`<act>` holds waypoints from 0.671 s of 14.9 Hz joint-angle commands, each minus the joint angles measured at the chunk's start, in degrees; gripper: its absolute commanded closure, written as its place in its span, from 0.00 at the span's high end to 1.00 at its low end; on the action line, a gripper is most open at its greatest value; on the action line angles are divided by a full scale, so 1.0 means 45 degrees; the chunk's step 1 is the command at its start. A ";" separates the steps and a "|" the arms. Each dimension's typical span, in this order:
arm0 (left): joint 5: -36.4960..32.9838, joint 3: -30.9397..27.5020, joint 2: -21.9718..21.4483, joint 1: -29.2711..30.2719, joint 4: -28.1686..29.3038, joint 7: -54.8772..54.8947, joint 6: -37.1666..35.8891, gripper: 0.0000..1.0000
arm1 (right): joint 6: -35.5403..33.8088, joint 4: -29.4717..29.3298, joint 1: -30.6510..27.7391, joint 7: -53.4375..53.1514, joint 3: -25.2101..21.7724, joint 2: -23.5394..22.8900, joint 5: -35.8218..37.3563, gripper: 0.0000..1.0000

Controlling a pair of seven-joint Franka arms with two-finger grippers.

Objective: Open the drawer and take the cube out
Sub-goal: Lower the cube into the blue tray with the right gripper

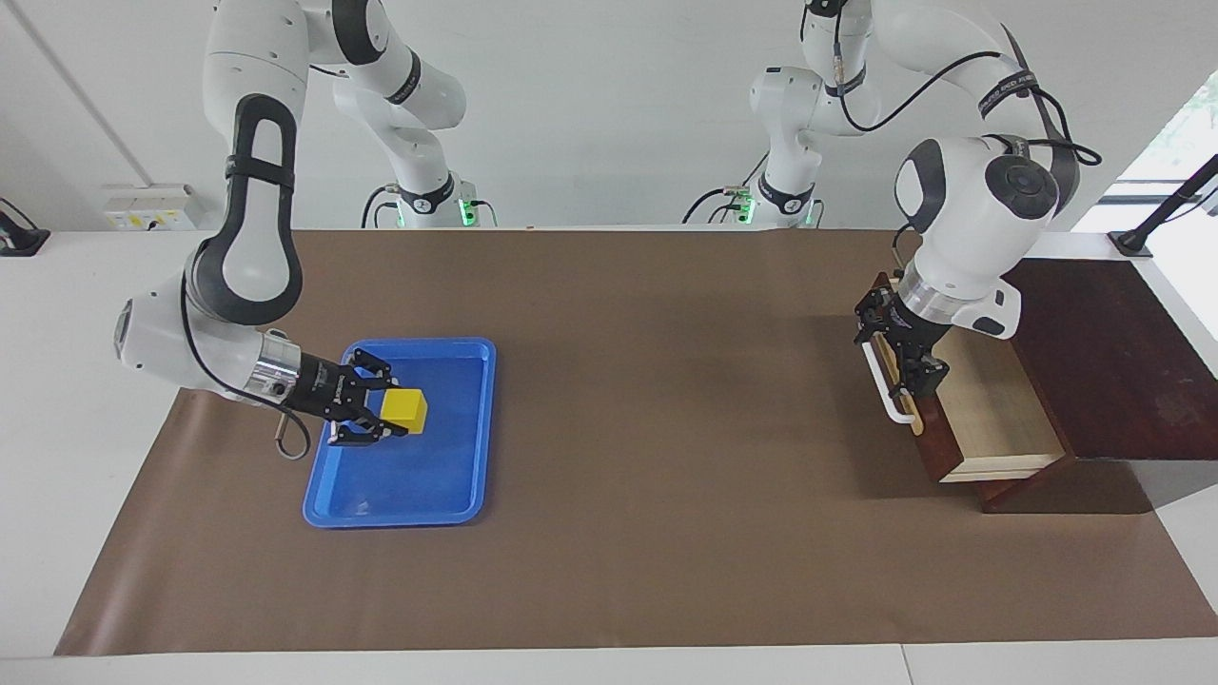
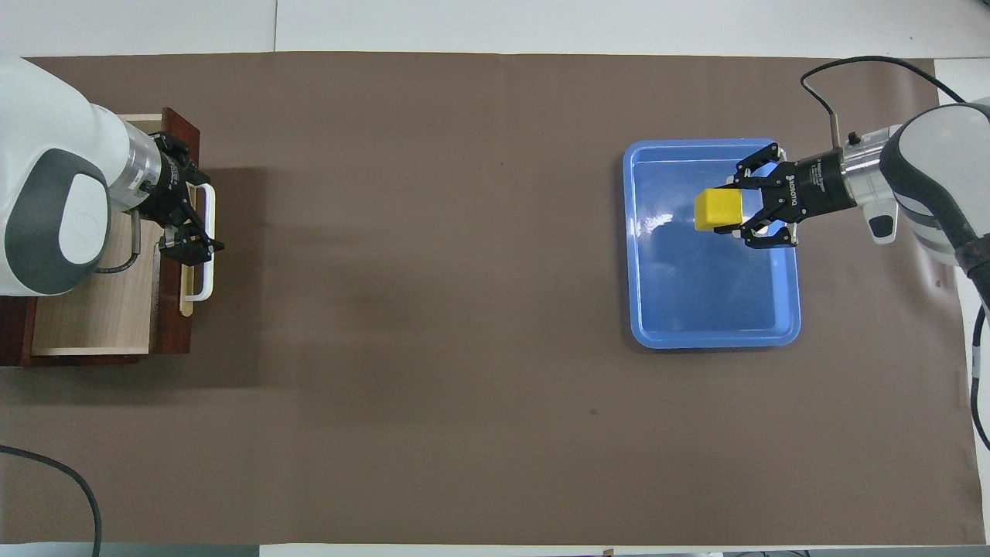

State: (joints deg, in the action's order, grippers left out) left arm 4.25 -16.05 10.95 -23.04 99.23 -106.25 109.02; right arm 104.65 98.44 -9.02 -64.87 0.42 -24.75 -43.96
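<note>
The drawer (image 1: 999, 409) stands pulled open at the left arm's end of the table, and its pale interior (image 2: 93, 302) shows nothing in it. My left gripper (image 1: 899, 366) is at the drawer's front, by the white bar handle (image 1: 887, 390), fingers spread along it; the overhead view shows it too (image 2: 203, 207). My right gripper (image 1: 395, 411) is shut on the yellow cube (image 1: 404, 409) and holds it low over the blue tray (image 1: 409, 476). The cube (image 2: 718, 209) sits about midway between the tray's left and right sides.
The blue tray (image 2: 711, 309) lies on the brown table cover toward the right arm's end. The dark wooden cabinet (image 1: 1113, 352) that holds the drawer fills the table's edge at the left arm's end.
</note>
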 commanded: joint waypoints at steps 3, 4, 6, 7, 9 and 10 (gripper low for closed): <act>-0.0221 0.0110 -0.0481 -0.0017 0.1092 0.0969 0.0910 1.00 | 0.0903 0.1541 -0.0182 0.1447 0.0122 0.0148 -0.0698 0.00; -0.0280 0.0091 -0.0481 0.0002 0.1092 0.1341 0.0871 1.00 | 0.1022 0.1717 -0.0144 0.1448 0.0102 0.0187 -0.0719 0.00; -0.0281 0.0090 -0.0461 0.0429 0.1092 0.1695 0.0890 1.00 | 0.1859 0.2399 -0.0065 0.1758 0.0122 0.0304 -0.0738 0.00; -0.0281 0.0090 -0.0480 0.0567 0.1131 0.1909 0.0890 1.00 | 0.1959 0.2480 -0.0046 0.1895 0.0122 0.0324 -0.0816 0.00; -0.0281 0.0090 -0.0500 0.0880 0.1229 0.2514 0.0871 1.00 | 0.2018 0.2519 -0.0065 0.1916 0.0122 0.0324 -0.0836 0.00; -0.0300 0.0090 -0.0500 0.0939 0.1229 0.2652 0.0890 1.00 | 0.2019 0.2577 -0.0104 0.1974 0.0122 0.0304 -0.0836 0.00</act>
State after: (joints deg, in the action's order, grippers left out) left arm 3.68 -16.05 10.75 -19.86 102.04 -96.51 111.59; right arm 112.69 107.80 -9.20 -58.01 0.85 -25.05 -46.08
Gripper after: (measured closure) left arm 0.000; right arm 0.432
